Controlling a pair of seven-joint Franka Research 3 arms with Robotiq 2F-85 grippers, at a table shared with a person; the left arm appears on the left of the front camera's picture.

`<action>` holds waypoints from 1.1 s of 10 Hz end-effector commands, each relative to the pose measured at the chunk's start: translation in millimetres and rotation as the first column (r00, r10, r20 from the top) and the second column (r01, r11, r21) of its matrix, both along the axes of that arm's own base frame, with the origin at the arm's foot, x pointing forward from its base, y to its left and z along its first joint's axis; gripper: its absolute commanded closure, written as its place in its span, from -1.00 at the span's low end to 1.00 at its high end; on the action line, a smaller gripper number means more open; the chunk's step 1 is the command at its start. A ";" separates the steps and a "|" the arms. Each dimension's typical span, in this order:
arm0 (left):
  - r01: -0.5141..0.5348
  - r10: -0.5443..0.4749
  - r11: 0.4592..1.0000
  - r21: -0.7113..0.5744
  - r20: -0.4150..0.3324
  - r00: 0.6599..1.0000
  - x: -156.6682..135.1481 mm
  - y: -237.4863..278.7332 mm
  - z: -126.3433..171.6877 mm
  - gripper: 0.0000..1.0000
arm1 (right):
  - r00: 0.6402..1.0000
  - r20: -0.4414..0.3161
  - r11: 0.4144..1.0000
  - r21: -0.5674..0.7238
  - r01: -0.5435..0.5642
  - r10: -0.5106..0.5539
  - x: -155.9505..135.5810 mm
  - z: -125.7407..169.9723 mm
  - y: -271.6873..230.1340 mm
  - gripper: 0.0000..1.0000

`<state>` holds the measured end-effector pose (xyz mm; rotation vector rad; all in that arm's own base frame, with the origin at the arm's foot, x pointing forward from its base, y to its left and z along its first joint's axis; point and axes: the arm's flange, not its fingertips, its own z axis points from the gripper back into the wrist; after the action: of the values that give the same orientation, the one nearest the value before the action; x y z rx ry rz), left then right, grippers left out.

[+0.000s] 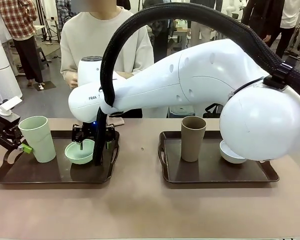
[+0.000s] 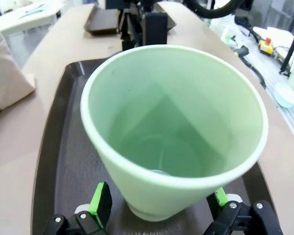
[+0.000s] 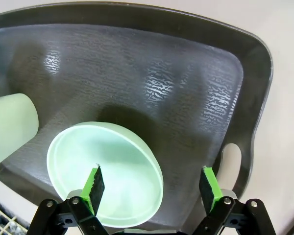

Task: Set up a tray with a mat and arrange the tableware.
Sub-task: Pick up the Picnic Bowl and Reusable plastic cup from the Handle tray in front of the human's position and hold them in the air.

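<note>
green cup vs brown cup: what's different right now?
Colour: the green cup is pale green, the brown cup brown.
Place: the green cup stands on the left tray beside the green bowl; the brown cup stands on the right tray beside the white bowl.
Pincer: the left pincer has its open jaws either side of the green cup's base; the brown cup stands free.
Shared: both tall, handleless, upright.

White bowl (image 1: 231, 157) partly hidden behind right arm (image 1: 262, 125). Right wrist view: pale green cup (image 3: 9, 128) cut by left edge; pale green bowl (image 3: 105, 166) near rim behind right pincer (image 3: 151, 172).
</note>
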<state>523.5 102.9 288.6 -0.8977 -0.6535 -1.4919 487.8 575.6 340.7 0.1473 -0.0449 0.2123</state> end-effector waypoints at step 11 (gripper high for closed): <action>0.051 -0.050 0.998 -0.034 0.036 0.998 5.3 -14.1 -1.1 1.00 | 0.999 -0.004 0.999 0.013 -0.032 0.032 14.3 -5.8 6.0 1.00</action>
<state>527.1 87.3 287.4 -0.9289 -0.6606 -1.5324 498.1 578.0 330.2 0.1612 -0.0388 0.2349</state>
